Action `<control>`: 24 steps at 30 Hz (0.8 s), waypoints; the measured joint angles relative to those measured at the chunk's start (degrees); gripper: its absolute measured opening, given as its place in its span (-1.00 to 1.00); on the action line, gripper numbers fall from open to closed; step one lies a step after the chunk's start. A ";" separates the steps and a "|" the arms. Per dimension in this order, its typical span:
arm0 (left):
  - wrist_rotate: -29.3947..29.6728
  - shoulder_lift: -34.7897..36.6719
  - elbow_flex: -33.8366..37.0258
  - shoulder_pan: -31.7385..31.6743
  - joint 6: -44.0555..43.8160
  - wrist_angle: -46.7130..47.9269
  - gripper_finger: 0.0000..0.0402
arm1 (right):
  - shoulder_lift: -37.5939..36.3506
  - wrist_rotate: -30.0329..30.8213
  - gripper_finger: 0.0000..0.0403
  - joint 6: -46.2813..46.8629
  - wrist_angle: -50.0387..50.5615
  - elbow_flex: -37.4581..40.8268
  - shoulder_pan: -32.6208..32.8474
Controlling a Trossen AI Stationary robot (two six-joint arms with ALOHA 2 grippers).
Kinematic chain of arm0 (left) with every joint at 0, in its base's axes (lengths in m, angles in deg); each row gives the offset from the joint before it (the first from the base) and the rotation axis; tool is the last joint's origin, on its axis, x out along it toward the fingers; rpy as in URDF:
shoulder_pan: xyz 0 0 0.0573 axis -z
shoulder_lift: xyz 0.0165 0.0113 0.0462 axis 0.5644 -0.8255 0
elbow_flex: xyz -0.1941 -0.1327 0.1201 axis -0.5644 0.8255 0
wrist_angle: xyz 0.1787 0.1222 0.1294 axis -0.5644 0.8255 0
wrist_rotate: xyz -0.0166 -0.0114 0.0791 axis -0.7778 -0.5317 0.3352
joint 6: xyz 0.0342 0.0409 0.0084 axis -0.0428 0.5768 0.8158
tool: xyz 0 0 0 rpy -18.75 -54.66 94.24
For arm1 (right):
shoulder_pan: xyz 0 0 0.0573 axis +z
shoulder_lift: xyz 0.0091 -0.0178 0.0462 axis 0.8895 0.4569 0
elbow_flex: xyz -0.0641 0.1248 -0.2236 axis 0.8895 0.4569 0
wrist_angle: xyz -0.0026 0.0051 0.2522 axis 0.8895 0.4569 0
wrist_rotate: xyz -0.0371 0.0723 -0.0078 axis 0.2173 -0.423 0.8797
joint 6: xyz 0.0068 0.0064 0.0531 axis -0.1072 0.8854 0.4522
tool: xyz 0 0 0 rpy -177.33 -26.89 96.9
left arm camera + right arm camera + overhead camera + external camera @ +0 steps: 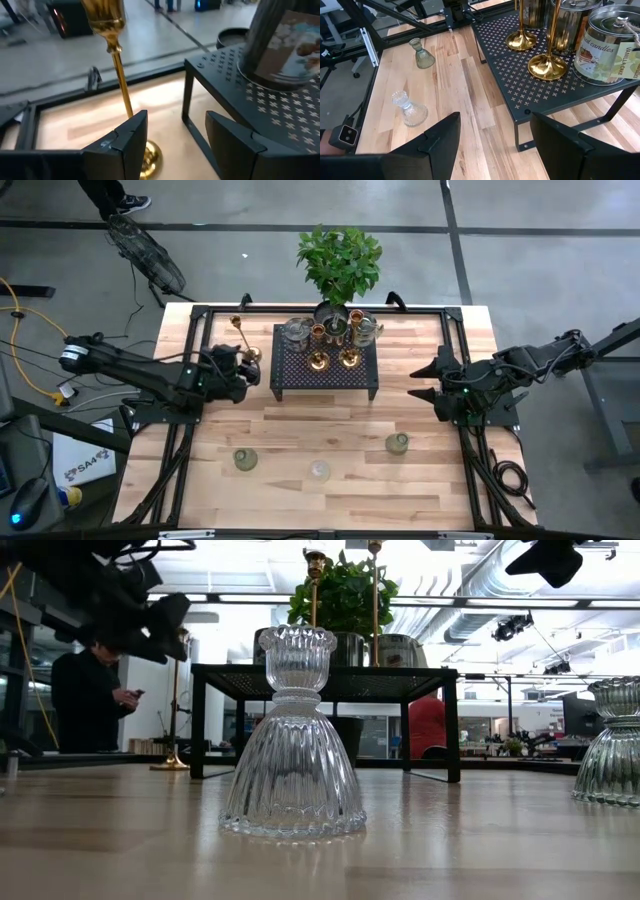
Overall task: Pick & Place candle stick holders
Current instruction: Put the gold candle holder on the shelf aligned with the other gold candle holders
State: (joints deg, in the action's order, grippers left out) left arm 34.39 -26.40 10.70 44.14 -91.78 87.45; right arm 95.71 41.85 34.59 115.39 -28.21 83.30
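Observation:
A slim brass candle stick holder stands on its round base on the table, left of the black perforated stand. My left gripper is open just short of it, one finger hiding part of the base, with nothing between the fingers. Two more brass holders stand on the stand among tins. On the near table stand a greenish holder, a clear glass one and another greenish one. My right gripper waits open, raised, right of the stand.
A leafy potted plant stands behind the black stand, and candle tins sit on its far part. A black frame runs round the table's edges. A person stands in the room beyond. Bare wood lies between the stand and the near holders.

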 joint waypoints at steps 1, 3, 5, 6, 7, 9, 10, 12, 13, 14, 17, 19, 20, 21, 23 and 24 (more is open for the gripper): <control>1.17 0.02 0.76 0.00 0.65 -1.17 -0.04 | -0.01 0.00 0.16 -0.01 0.00 0.00 -0.01; 3.29 0.02 2.52 0.00 1.72 -3.11 -0.04 | -0.01 0.00 0.16 -0.02 0.00 0.00 0.01; 4.78 0.02 4.09 0.00 1.69 -4.60 -0.04 | -0.01 0.00 0.16 -0.01 0.00 0.00 0.00; 5.56 0.02 4.83 0.00 1.66 -5.48 -0.04 | 0.00 0.00 0.16 0.01 0.00 0.00 0.00; 6.29 0.02 5.72 0.00 1.64 -6.62 -0.04 | 0.00 0.00 0.16 -0.02 0.02 0.00 0.01; 7.11 0.02 7.36 0.00 1.66 -8.34 -0.04 | -0.01 0.00 0.16 -0.01 0.02 0.00 0.00; 7.63 0.02 8.00 -0.02 1.65 -9.17 -0.04 | 0.00 0.00 0.16 0.00 0.02 0.00 0.01; 8.91 0.02 9.20 -0.02 1.65 -11.10 -0.04 | -0.02 0.00 0.16 -0.02 0.02 0.00 0.01; 9.93 0.00 9.84 -0.02 1.64 -11.82 -0.04 | 0.00 0.00 0.16 -0.01 0.02 0.00 -0.01; 10.58 0.00 10.39 -0.02 1.62 -12.37 -0.04 | 0.00 0.00 0.16 0.00 0.02 0.00 0.00; 12.81 0.00 11.81 -0.02 1.48 -14.79 -0.04 | -0.01 0.00 0.16 0.00 0.02 0.00 0.01; 13.32 0.00 12.28 -0.05 1.46 -15.30 -0.04 | -0.01 0.00 0.16 0.00 0.02 0.00 0.01; 13.60 0.00 12.45 -0.07 1.47 -15.59 -0.04 | 0.00 0.00 0.16 -0.02 0.02 0.00 0.00; 13.81 0.00 12.61 -0.07 1.46 -15.96 -0.04 | 0.00 0.00 0.16 -0.02 0.02 0.00 -0.02; 13.92 -0.02 12.84 -0.07 1.44 -16.75 -0.04 | -0.01 0.00 0.16 -0.01 0.02 0.00 0.01; 13.94 -0.02 12.92 -0.07 1.46 -17.20 -0.04 | -0.01 0.00 0.16 -0.01 0.02 0.00 0.00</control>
State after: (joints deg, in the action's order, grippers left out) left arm 48.33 -26.42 23.62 44.07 -90.32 70.24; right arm 95.70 41.85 34.57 115.42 -28.21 83.29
